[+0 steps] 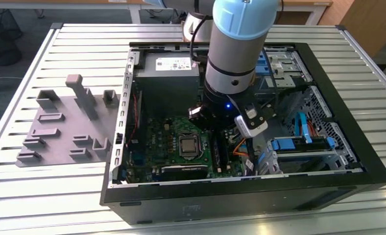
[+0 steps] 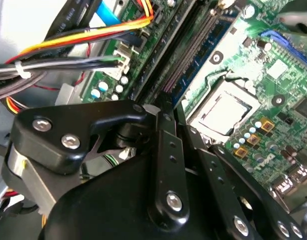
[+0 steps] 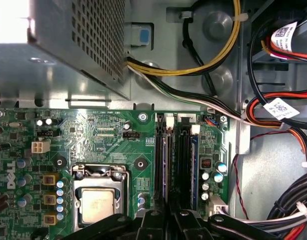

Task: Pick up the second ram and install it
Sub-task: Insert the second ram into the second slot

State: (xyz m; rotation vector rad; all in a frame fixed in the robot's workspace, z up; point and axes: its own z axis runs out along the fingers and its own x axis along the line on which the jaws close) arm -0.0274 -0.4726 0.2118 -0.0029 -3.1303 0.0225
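— Arm point(image 1: 235, 44) straight down into the computer case point(image 1: 245, 196), is that right?

— Yes. It comes over the case's far edge and drops almost upright, with the wrist sunk below the case's rim. The case lies open on the slatted bench point(image 1: 82, 39), reaching nearly to its near edge.

— And the gripper?

— The gripper point(image 1: 216, 128) hangs low over the green motherboard point(image 1: 160, 132), at the memory slots just beside the processor socket point(image 3: 96, 200). In both wrist views its black links converge right on the line of the slots.

— Where is the second ram?

— The second ram point(image 3: 166, 150) stands on edge in a slot, near the motherboard's edge by the cable bundle point(image 3: 288, 200). In the second wrist view the stick point(image 2: 186, 62) runs away from the gripper's tip point(image 2: 166, 102), and in the first wrist view it passes right under the gripper point(image 3: 168, 220).

— Are the jaws clamped on it?

— They sit at the stick's near end, but whether they pinch it or stand loose, I cannot tell.

— Anything else on the bench?

— A grey tray point(image 1: 56, 147) with raised blocks, beside the case on the exterior view's left, well apart from the arm.
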